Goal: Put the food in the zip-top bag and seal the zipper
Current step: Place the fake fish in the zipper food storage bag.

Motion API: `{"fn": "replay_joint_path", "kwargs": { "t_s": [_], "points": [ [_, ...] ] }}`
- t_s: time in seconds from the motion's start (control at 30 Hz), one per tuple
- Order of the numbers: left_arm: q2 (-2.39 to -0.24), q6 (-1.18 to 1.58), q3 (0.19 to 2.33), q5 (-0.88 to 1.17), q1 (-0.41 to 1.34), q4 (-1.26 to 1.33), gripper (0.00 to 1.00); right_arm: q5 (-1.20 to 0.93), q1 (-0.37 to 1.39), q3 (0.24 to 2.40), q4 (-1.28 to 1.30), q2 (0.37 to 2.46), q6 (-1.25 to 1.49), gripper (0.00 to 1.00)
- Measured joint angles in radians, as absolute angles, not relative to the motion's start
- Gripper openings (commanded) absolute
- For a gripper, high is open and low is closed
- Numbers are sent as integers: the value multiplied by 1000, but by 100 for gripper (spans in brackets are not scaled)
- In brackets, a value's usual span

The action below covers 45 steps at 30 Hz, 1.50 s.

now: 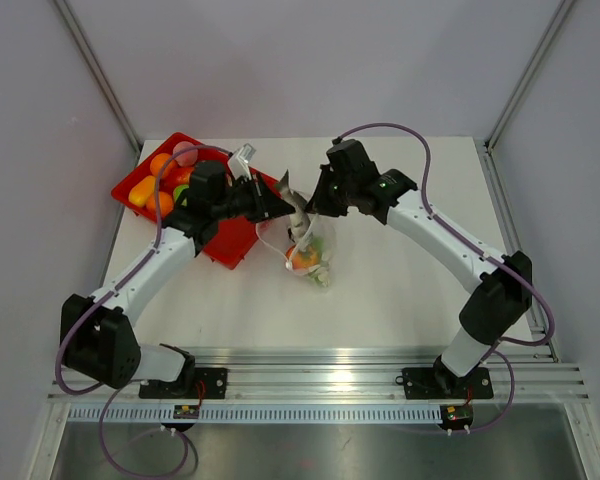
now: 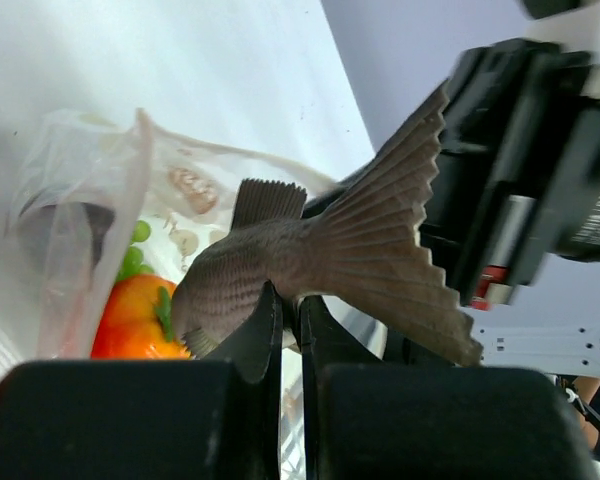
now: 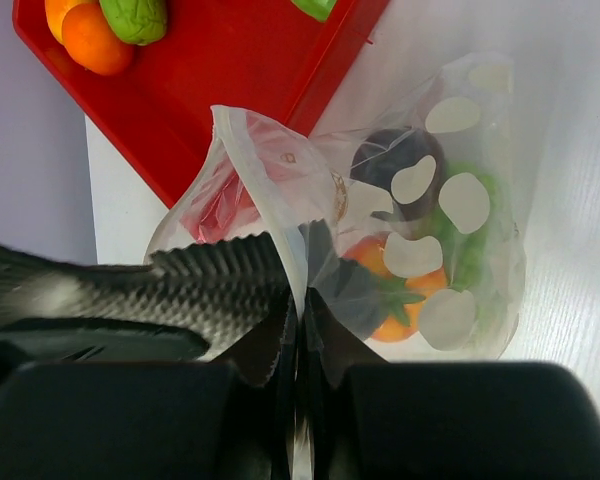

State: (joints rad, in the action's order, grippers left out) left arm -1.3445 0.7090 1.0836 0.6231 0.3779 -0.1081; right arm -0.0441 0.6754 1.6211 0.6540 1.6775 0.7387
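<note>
On the white table (image 1: pixel 400 290) the red tray (image 1: pixel 235 240) sits at the far left. The clear zip-top bag (image 1: pixel 320 248) lies just beside its near right corner, crinkly and dotted with whitish marks. The right gripper (image 3: pixel 300 320) is pinched tight on the bag's mouth edge. The left gripper (image 2: pixel 290 310) is clamped on a grey toy fish (image 2: pixel 370 240), tail fanned out, head at the mouth. Inside the bag lie an orange piece (image 3: pixel 392 325), green bits (image 3: pixel 470 260) and a dark purple one (image 3: pixel 375 160)
</note>
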Motion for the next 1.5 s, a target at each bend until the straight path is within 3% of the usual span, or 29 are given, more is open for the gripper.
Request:
{"fn": "replay_joint_path", "kwargs": {
  "t_s": [0.67, 0.7, 0.73, 0.8, 0.87, 0.93, 1.07, 1.3, 1.43, 1.5],
  "points": [
    [-1350, 964, 875, 400, 457, 94, 0, -70, 678, 1570, 585, 1642, 813, 11],
    [-1347, 974, 865, 385, 471, 99, 5, -70, 678, 1570, 582, 1642, 815, 11],
    [-1344, 981, 859, 375, 485, 99, 33, -71, 678, 1570, 578, 1642, 817, 11],
    [-1341, 983, 857, 365, 505, 99, 51, -72, 678, 1568, 570, 1642, 820, 11],
    [-1335, 982, 857, 361, 520, 94, 77, -72, 679, 1567, 564, 1642, 822, 11],
    [-1322, 968, 857, 359, 529, 80, 87, -72, 679, 1565, 561, 1642, 824, 11],
    [-1266, 920, 859, 339, 532, 0, 82, -71, 679, 1558, 556, 1637, 827, 11],
    [-1133, 759, 956, 327, 532, -191, 54, -70, 679, 1552, 550, 1632, 828, 11],
    [-1041, 662, 1018, 290, 532, -270, 29, -70, 679, 1550, 549, 1632, 828, 11],
    [-1001, 627, 1024, 246, 532, -307, 31, -70, 679, 1550, 548, 1631, 828, 11]
  ]
}}
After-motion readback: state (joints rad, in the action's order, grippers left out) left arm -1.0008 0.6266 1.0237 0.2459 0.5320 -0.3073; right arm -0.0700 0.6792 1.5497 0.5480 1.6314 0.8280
